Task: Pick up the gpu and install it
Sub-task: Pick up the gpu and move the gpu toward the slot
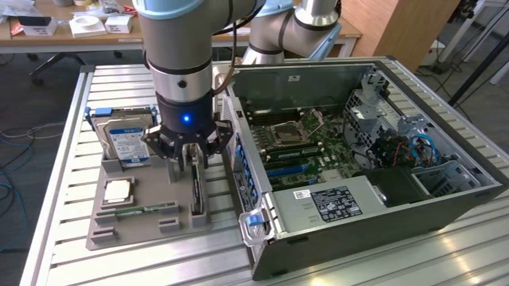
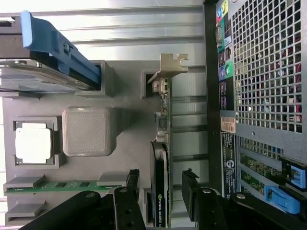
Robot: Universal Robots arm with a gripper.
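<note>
The gpu (image 1: 195,192) is a thin dark card standing on edge in a slot of the grey holder (image 1: 107,231), beside the open computer case (image 1: 445,205). In the wrist view the gpu (image 2: 161,139) shows its metal end bracket at the far end and a black cooler near the camera. My gripper (image 1: 189,162) hangs straight down over the card. My gripper (image 2: 160,176) is open, one black finger on each side of the card, with a small gap showing on both sides. The fingers (image 2: 190,184) reach down to the card's upper edge.
The holder also carries a silver hard drive (image 1: 126,143) with a blue label, a square processor (image 1: 118,190) and a green memory stick (image 1: 145,210). The case's rear panel (image 2: 259,72) stands close beside the card. Everything rests on a slatted metal table (image 1: 71,137).
</note>
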